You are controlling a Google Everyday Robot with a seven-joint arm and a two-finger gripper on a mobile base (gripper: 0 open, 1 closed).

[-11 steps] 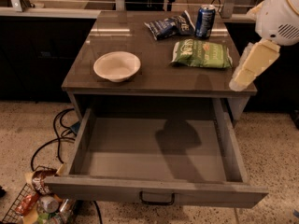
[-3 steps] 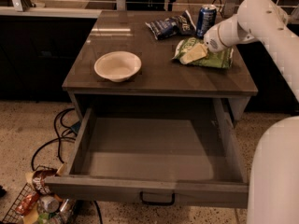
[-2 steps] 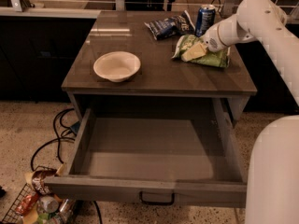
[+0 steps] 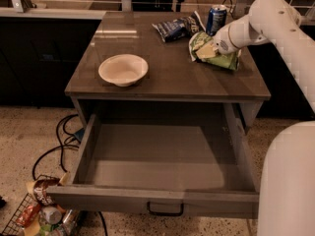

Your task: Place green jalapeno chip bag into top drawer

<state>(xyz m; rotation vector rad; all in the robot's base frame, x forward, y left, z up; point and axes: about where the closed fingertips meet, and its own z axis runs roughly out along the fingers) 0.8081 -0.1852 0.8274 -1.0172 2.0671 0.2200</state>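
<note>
The green jalapeno chip bag [image 4: 225,61] lies on the tabletop [image 4: 172,80] at the back right, its left end bunched up. My gripper [image 4: 204,50] reaches in from the right and is shut on that left end, low on the table. The top drawer [image 4: 152,200] is pulled fully open below the table's front edge, with its dark pull handle [image 4: 165,210] facing me. Its inside holds nothing.
A white bowl [image 4: 123,69] sits on the left of the tabletop. A dark blue chip bag [image 4: 174,28] and a blue can [image 4: 215,18] stand behind the green bag. Cables [image 4: 54,146] and a wire basket of rubbish [image 4: 39,210] lie on the floor at left. My white body [image 4: 288,181] fills the lower right.
My arm came down from the right edge of the table onto the green bag. Over the last second the bag's left end has bunched up around the gripper.
</note>
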